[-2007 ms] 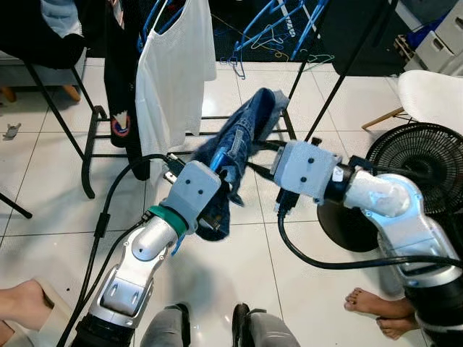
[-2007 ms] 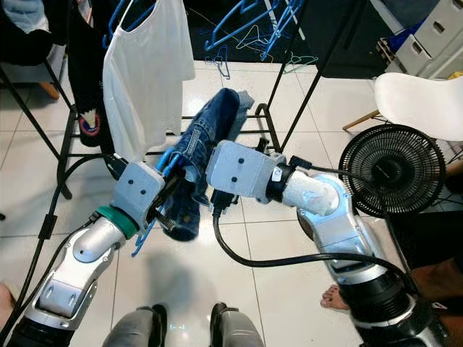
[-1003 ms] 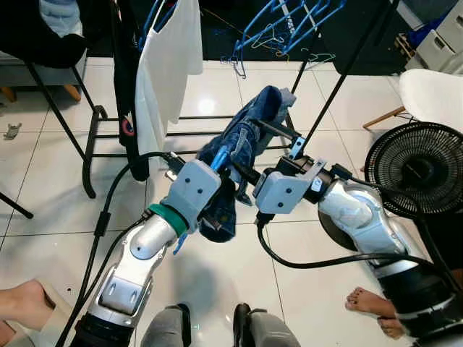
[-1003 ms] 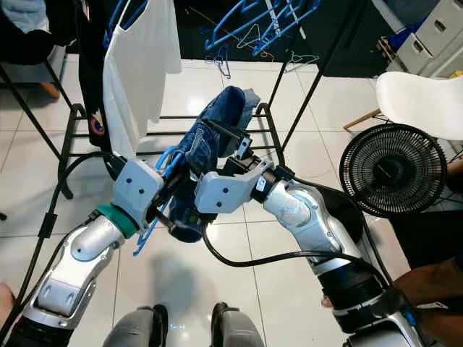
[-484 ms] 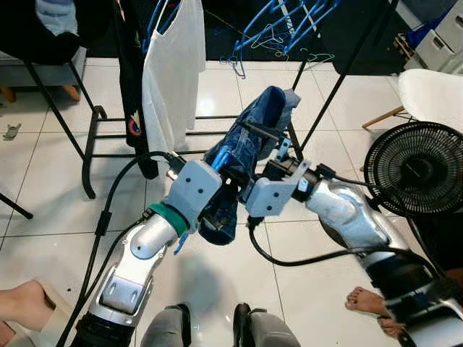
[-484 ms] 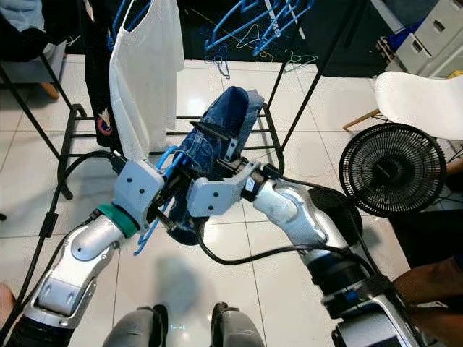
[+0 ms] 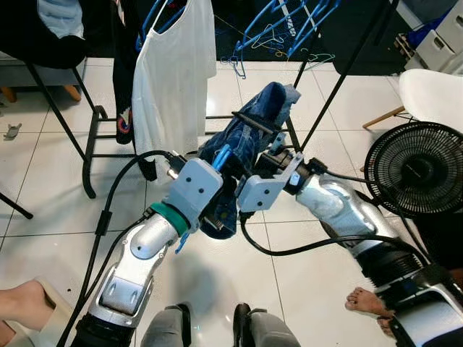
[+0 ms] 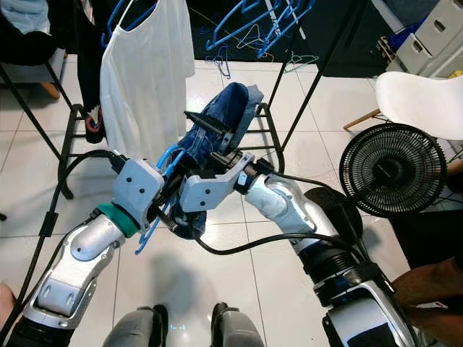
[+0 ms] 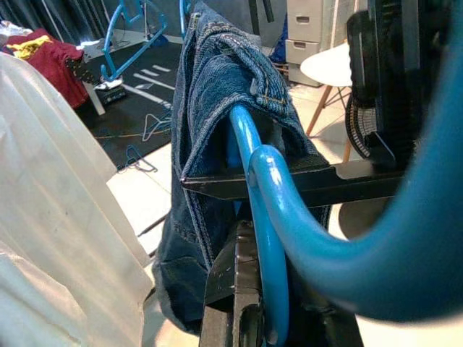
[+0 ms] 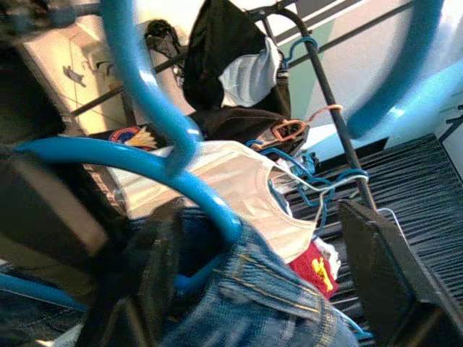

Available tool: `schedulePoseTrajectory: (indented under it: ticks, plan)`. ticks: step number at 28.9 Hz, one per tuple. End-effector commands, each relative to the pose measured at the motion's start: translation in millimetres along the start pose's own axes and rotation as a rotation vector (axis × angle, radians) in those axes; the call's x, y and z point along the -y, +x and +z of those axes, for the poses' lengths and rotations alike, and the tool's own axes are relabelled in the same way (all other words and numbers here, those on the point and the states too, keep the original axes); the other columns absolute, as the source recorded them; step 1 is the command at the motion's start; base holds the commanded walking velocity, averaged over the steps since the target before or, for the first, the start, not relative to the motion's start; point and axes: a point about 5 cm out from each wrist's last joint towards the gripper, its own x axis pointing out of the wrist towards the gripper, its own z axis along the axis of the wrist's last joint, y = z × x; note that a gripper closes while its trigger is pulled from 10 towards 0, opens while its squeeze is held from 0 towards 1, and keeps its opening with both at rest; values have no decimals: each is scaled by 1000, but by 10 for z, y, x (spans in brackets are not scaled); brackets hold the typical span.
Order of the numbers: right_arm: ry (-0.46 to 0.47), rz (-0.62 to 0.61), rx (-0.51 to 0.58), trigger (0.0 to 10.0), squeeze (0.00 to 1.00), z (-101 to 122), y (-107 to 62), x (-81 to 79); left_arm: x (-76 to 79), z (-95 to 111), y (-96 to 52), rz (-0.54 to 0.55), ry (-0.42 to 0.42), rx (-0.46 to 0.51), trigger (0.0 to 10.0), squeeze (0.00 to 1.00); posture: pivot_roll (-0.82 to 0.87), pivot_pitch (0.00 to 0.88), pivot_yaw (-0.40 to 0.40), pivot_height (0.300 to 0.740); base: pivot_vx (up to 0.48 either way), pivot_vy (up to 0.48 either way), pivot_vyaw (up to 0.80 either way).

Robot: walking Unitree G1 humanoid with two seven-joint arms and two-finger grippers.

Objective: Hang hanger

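A blue hanger with folded blue jeans draped over it is held in front of me. My left gripper is shut on the hanger's lower part, its fingers mostly hidden by the denim; the hanger's blue tube runs along a black finger. My right gripper is open, and its fingers straddle the upper fold of the jeans and the hanger's curve. One black finger lies across the denim.
A black clothes rack stands behind, carrying a white shirt and dark clothes; several empty blue hangers hang further back. A black fan and white chair stand on the right. A person's bare feet are near me.
My right gripper has swung in from the right and turned, so its open fingers now straddle the top of the jeans. The left arm has kept the hanger still.
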Motion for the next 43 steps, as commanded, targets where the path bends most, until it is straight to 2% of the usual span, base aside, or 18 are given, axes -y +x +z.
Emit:
schedulePoseTrajectory:
  ticks: [1,9,22,29,33,34,43]
  plan:
    - [6,45,-15,0,0,-37,-28,-143,70,152,7,-36,-7,80,10000,0,59,124,-18,733,0,0,0]
    - [41,29,-49,0,0,-127,-56,-237,75,156,4,-42,-8,79,10000,0,58,127,-19,733,0,0,0]
    - [50,-14,-67,0,0,-176,-44,-248,78,162,5,-48,-8,80,10000,0,58,129,-22,733,0,0,0]
    - [92,-124,-143,0,0,-260,-73,-193,101,125,0,-86,56,57,10000,0,55,125,-23,733,0,0,0]
    - [97,-136,-154,0,0,-272,-80,-194,106,120,1,-93,65,55,10000,0,55,125,-23,733,0,0,0]
    - [102,-180,-176,0,0,-294,-107,-173,111,119,2,-100,87,59,10000,0,50,123,-23,733,0,0,0]
    - [116,-245,-213,0,0,-334,-167,-150,124,110,7,-107,114,59,10000,0,50,120,-22,733,0,0,0]
